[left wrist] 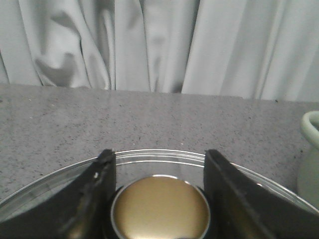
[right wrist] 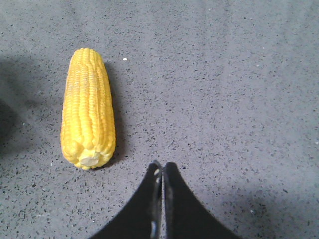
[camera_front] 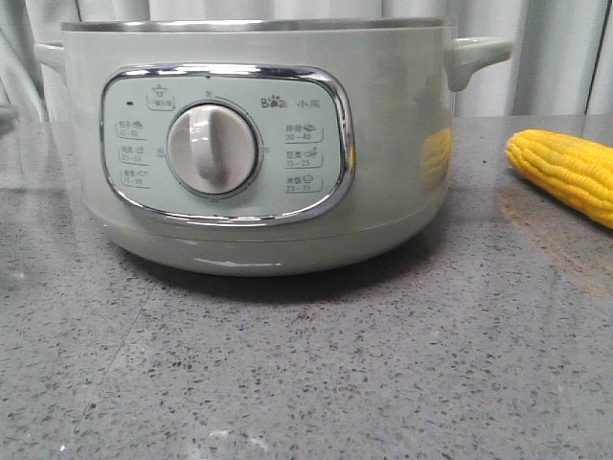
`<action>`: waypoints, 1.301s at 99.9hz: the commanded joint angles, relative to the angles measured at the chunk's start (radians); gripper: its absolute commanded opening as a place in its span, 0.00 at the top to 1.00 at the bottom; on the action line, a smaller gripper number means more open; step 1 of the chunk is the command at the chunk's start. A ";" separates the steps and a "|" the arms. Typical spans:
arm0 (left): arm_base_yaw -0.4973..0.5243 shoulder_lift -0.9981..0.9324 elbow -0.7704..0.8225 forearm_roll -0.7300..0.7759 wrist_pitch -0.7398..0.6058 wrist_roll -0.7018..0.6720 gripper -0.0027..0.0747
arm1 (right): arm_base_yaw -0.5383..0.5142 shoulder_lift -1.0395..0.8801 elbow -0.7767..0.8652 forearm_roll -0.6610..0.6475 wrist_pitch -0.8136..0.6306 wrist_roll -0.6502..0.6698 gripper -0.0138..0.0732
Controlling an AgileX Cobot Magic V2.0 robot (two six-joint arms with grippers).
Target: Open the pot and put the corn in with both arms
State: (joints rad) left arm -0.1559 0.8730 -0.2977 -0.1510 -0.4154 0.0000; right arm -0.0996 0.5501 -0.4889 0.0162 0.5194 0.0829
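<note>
While the front view shows neither, the left pincer (left wrist: 158,199) straddles the lid knob (left wrist: 159,209), the right pincer (right wrist: 162,169) pressed together.

Three views: one low and frontal, two from the wrists.

The front camera sits near counter (camera_front: 306,383) height, very close to the pot (camera_front: 259,144), facing the curtain (camera_front: 556,57). The left wrist camera looks level along the counter to that curtain, pot's edge shared; the right wrist camera looks steeply down, sharing the corn (right wrist: 88,108).
</note>
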 commanded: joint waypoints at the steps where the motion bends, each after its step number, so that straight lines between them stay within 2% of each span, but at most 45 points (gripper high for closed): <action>1: -0.029 0.052 -0.039 0.003 -0.217 -0.009 0.99 | -0.005 0.013 -0.027 0.001 -0.078 -0.007 0.91; 24: -0.037 0.217 -0.039 0.026 -0.331 -0.009 0.99 | -0.005 0.013 -0.027 0.001 -0.085 -0.007 0.91; 45: -0.037 0.334 -0.039 0.254 -0.462 -0.097 0.99 | -0.005 0.013 -0.027 0.001 -0.089 -0.007 0.91; 59: -0.037 0.396 -0.039 0.240 -0.503 -0.105 0.98 | -0.005 0.013 -0.027 0.001 -0.093 -0.007 0.91; 68: -0.037 0.423 -0.039 0.219 -0.505 -0.105 0.89 | -0.005 0.013 -0.027 0.001 -0.093 -0.007 0.91; 71: -0.037 0.428 -0.039 0.217 -0.505 -0.105 0.83 | -0.005 0.013 -0.027 0.001 -0.093 -0.007 0.91; 72: -0.037 0.430 -0.039 0.217 -0.507 -0.105 0.78 | -0.005 0.013 -0.027 0.001 -0.093 -0.007 0.91; 73: -0.037 0.432 -0.039 0.217 -0.507 -0.105 0.78 | -0.005 0.013 -0.027 0.001 -0.093 -0.007 0.91; 80: -0.037 0.432 -0.039 0.217 -0.525 -0.106 0.59 | -0.005 0.013 -0.027 0.001 -0.093 -0.007 0.91; 88: -0.037 0.432 -0.039 0.215 -0.570 -0.106 0.46 | -0.005 0.013 -0.027 0.001 -0.093 -0.007 0.91; 98: -0.037 0.432 -0.039 0.215 -0.617 -0.106 0.44 | -0.005 0.013 -0.027 0.001 -0.090 -0.007 0.91; 124: -0.037 0.346 -0.039 0.215 -0.587 -0.106 0.44 | -0.005 0.013 -0.027 0.007 -0.122 -0.007 0.91; 130: -0.037 0.301 -0.039 0.215 -0.574 -0.106 0.44 | -0.001 0.015 -0.038 0.006 -0.118 -0.012 0.89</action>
State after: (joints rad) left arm -0.1857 1.2479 -0.3111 0.0761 -0.9265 -0.0975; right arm -0.0996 0.5501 -0.4889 0.0178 0.4830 0.0797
